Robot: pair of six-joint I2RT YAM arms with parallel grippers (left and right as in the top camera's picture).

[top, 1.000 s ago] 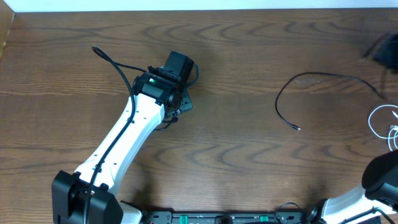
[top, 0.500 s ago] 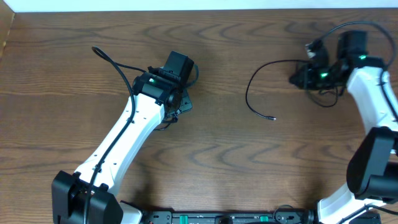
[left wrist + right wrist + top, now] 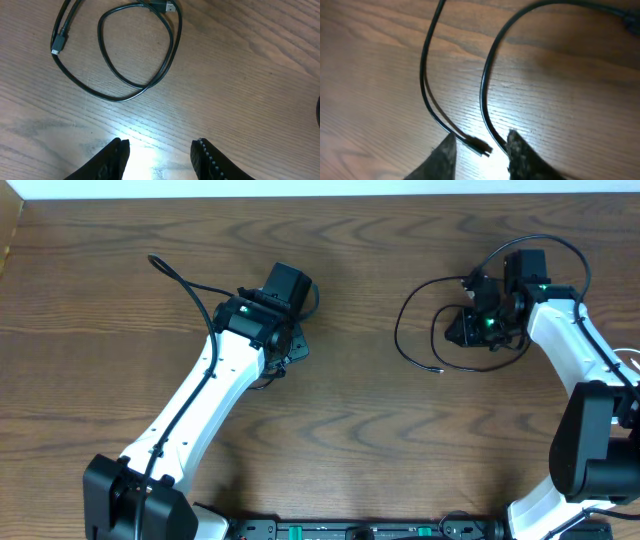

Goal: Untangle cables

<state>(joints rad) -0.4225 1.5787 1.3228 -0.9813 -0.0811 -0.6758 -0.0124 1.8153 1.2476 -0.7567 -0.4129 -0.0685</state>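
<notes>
A black cable (image 3: 403, 340) curves across the wood at the upper right, its small plug (image 3: 438, 370) lying loose. My right gripper (image 3: 462, 330) hovers over its loops. In the right wrist view this gripper (image 3: 480, 152) is open, the plug end (image 3: 481, 146) lies between its fingertips, and another strand (image 3: 485, 95) runs past the right finger. A second black cable (image 3: 137, 50) lies in a flat loop with both plugs free, just ahead of my left gripper (image 3: 160, 155), which is open over bare wood. A bit of white cable (image 3: 634, 360) peeks out at the right edge.
The left arm's own thick black wire (image 3: 185, 280) arches over the table at the upper left. The table's far edge (image 3: 300, 194) meets a white wall. Both arm bases stand along the near edge.
The right arm swung in from the right edge, and the black cable shifted left with it. Its jaws have come apart. The left arm has not moved.
</notes>
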